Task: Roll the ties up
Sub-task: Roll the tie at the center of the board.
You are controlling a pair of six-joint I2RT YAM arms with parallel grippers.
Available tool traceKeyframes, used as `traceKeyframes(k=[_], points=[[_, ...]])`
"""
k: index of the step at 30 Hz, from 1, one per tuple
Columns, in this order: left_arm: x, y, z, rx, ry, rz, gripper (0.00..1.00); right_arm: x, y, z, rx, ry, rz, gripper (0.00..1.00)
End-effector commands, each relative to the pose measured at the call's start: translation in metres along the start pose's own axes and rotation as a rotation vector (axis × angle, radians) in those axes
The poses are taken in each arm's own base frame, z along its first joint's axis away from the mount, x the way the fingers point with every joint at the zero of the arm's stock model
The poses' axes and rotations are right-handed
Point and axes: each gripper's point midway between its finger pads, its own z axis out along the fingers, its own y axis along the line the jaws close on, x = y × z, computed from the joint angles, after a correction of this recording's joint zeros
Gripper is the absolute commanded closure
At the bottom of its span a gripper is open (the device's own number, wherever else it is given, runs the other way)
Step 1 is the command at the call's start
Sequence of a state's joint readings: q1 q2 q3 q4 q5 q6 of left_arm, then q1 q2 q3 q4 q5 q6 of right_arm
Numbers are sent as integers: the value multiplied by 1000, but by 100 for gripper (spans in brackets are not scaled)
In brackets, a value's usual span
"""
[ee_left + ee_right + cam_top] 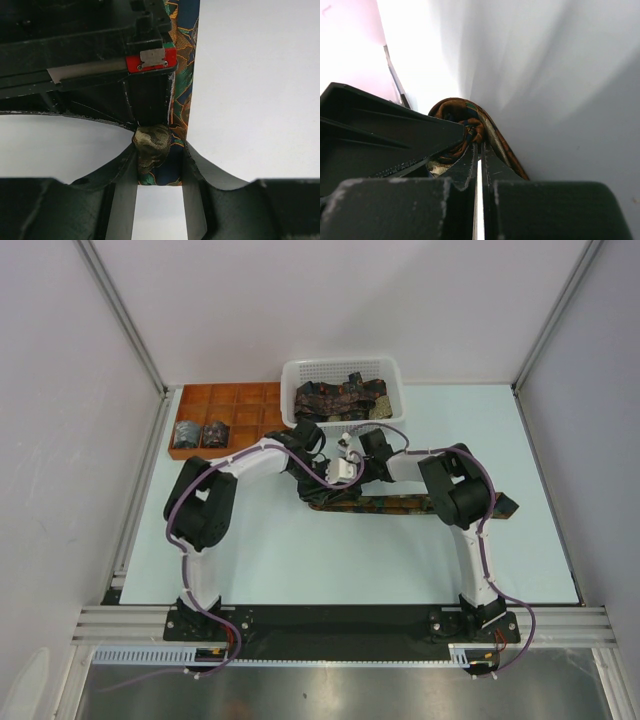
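One tie (390, 505), dark with orange and green motifs, lies stretched across the table's middle. Its left end is bunched where both grippers meet. My left gripper (315, 483) has the tie's end (160, 150) between its fingers, fabric touching both pads (127, 195). My right gripper (340, 480) reaches in from the right. In its wrist view its jaws (481, 147) are nearly closed, pinching a curled fold of the tie (470, 112). It shows in the left wrist view (150, 122) as a black body just above the bunched gold fabric.
A white mesh basket (290, 370) at the back holds more ties (340, 395). An orange-brown compartment tray (230, 400) to its left holds two rolled ties (200, 433). Aluminium frame posts and white walls bound the table.
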State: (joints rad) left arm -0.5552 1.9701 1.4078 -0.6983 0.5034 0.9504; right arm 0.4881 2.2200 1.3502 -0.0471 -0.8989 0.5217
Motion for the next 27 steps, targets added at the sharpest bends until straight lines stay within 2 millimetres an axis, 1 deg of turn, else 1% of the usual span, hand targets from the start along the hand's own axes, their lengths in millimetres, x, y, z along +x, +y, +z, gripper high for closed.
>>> traceKeyframes(k=[1, 4, 6, 7, 8, 9, 11, 12, 13, 14, 15, 16, 18, 22, 24, 25, 26, 27], points=[[2, -10, 16, 48, 27, 23, 59, 9, -10, 7, 12, -9, 21, 99], [15, -20, 22, 68, 64, 8, 59, 8, -5, 7, -16, -13, 20, 97], [26, -24, 25, 68, 100, -2, 59, 6, 0, 5, -29, -22, 7, 94], [30, -24, 27, 62, 113, -7, 60, 7, 1, 4, -32, -20, 9, 93], [36, -22, 27, 52, 133, -6, 61, 7, 1, 3, -35, -20, 8, 88], [42, -24, 29, 54, 156, -10, 61, 6, 3, -2, -37, -26, 12, 87], [47, -24, 30, 50, 175, -13, 62, 8, 3, -6, -39, -24, 20, 85], [50, -21, 29, 37, 196, -12, 62, 5, 8, -11, -50, -30, 13, 83], [55, -23, 31, 49, 216, -17, 62, 5, 9, -16, -46, -33, 20, 81], [56, -24, 31, 50, 223, -19, 62, 3, 10, -20, -45, -38, 3, 77], [60, -25, 30, 50, 231, -22, 62, 2, 16, -26, -51, -44, -13, 74], [60, -26, 29, 50, 230, -18, 62, 2, 16, -31, -45, -46, -14, 70], [61, -29, 29, 59, 226, -21, 62, 7, 21, -40, -44, -40, -18, 67], [59, -31, 29, 64, 216, -20, 62, 7, 23, -50, -47, -57, -6, 66], [59, -31, 30, 67, 213, -20, 62, 8, 26, -50, -59, -57, 21, 66], [58, -31, 30, 68, 209, -18, 61, 2, 29, -48, -79, -78, -2, 66], [59, -31, 30, 69, 210, -20, 61, 3, 31, -45, -86, -76, 0, 66], [59, -31, 30, 69, 210, -20, 61, 0, 35, -44, -99, -86, 4, 66]])
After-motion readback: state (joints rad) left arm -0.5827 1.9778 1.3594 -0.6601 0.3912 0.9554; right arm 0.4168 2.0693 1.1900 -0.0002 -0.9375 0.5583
